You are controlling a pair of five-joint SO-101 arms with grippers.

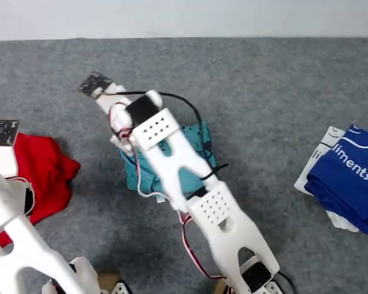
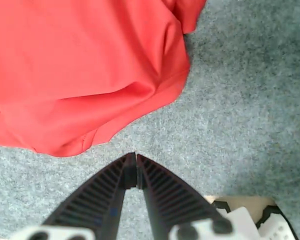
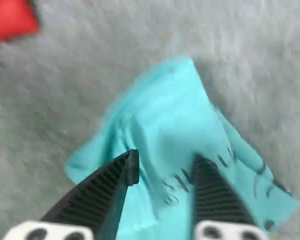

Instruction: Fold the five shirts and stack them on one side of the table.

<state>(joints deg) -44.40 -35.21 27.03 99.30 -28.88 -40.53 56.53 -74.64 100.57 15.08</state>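
The right gripper (image 3: 165, 162) is hanging released, jaws apart, directly over the crumpled teal shirt (image 3: 180, 125) on the bench (image 1: 264, 92). The step in hand is likely taking this shirt up for folding, and the next move is probably calling for a descent onto one edge and a firm pinch. The right arm is stretching low across the teal shirt. The left gripper (image 2: 136, 160) is sitting clenched on nothing beside the red shirt (image 2: 80, 75), left of the teal shirt, with a blue-topped stack (image 1: 349, 184) lying well apart on its other side.
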